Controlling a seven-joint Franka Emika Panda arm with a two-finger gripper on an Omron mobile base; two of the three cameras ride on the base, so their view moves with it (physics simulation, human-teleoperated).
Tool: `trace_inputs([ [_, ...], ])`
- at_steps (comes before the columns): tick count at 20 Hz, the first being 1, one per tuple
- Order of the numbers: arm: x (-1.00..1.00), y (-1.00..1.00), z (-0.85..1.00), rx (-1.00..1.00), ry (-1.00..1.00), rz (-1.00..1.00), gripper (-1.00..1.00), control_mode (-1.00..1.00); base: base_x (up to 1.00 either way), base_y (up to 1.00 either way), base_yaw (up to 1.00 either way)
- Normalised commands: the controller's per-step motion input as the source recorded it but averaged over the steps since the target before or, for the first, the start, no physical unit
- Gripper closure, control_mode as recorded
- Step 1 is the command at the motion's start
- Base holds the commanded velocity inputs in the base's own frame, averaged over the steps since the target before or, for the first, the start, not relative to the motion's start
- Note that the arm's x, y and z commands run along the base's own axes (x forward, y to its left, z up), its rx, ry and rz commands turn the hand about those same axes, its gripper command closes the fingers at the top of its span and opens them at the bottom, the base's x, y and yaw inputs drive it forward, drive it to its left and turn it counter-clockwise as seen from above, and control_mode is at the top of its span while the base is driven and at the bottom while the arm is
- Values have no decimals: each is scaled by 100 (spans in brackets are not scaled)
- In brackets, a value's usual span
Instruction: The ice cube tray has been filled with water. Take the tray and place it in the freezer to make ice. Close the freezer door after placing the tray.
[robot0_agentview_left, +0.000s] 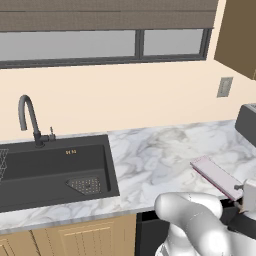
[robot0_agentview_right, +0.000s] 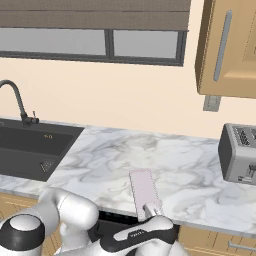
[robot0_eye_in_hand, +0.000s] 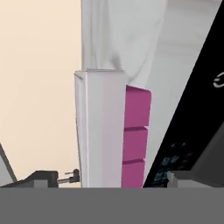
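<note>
Ice cube tray (robot0_agentview_right: 144, 192) flat on marble counter (robot0_agentview_right: 190, 170), near front edge, long axis running front to back, slightly angled. Right of sink (robot0_agentview_left: 55, 167) with bare marble between; left of toaster (robot0_agentview_right: 240, 152), well apart. Pale pink-lilac top visible from both base views (robot0_agentview_left: 216, 176); near end overhanging or right at counter front edge, hard to tell which.

Gripper (robot0_agentview_right: 150, 210) low at tray's near end, at counter front edge. Jaws spread wide, one dark finger tip (robot0_eye_in_hand: 43, 178) left of tray end, other to its right. From hand view, tray (robot0_eye_in_hand: 111, 131) seen end-on and sideways only because the camera is rolled, pale top face at left, magenta cell undersides at right, sitting between finger tips. No clear contact with pads, nothing gripped.

Faucet (robot0_agentview_left: 30, 120) at sink's back edge. Wall outlet (robot0_agentview_left: 224, 86) above counter, right of sink. Wood upper cabinet (robot0_agentview_right: 230, 47) above toaster. Window (robot0_agentview_left: 100, 45) above sink.
</note>
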Motion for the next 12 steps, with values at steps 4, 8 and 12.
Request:
trace_inputs([
  [4, 23, 0, -7, 1, 7, -2, -100, -100, 0, 0, 0],
  [8, 21, 0, -4, 1, 8, -2, -100, -100, 0, 0, 0],
  [12, 19, 1, -3, 0, 8, -1, 100, -100, 0, 0, 0],
])
